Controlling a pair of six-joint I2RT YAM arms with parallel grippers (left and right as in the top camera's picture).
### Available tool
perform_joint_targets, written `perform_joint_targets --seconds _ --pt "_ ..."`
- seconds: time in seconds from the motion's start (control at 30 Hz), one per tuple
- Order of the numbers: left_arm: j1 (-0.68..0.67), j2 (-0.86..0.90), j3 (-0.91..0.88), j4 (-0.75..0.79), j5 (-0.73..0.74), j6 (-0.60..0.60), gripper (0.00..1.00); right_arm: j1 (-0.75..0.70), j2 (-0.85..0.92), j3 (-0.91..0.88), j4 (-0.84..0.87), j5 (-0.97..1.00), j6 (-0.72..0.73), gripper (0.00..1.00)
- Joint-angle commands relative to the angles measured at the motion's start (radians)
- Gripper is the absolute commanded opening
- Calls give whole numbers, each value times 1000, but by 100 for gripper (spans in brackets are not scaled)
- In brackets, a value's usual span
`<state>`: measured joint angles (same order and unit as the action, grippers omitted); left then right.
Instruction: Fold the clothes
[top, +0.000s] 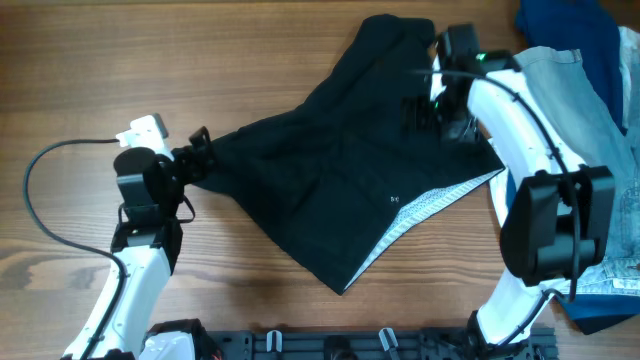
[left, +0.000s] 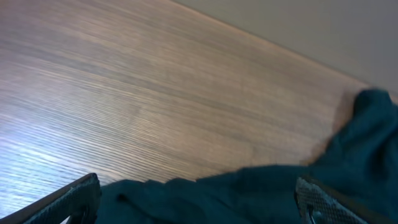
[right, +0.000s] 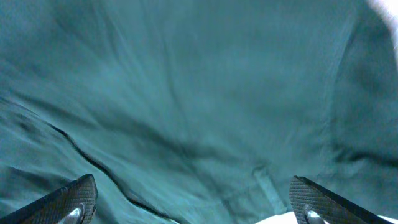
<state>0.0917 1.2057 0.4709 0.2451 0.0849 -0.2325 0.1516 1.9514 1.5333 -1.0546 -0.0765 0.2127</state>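
The dark cloth of the shorts (right: 186, 93) fills nearly the whole frame, close under the camera. Soft creases fan across it, and a dark seam line (right: 81, 155) runs slantwise at lower left. The right tool (right: 196, 202) has its fingers (right: 71, 200) spread wide, one tip in each bottom corner, with cloth between them. A white patch (right: 277, 219) shows at the bottom edge, and a pale blur (right: 387, 6) sits in the top right corner.
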Motion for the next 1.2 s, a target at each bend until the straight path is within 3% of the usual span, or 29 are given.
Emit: perform_joint_targets --seconds 0.0,0.17,0.5,0.87,1.17 --pt "-15 5 18 10 27 72 100 32 -25 -125 0 12 -18 100" --pt "-15 5 18 10 19 72 100 71 -25 -220 32 37 5 100" --pt "-16 5 18 9 -3 72 100 78 -20 -349 305 167 56 99" --pt "-16 5 18 -50 65 68 100 -37 119 -338 539 165 48 98" --pt "-16 5 18 -148 229 68 100 -147 216 -129 635 77 13 99"
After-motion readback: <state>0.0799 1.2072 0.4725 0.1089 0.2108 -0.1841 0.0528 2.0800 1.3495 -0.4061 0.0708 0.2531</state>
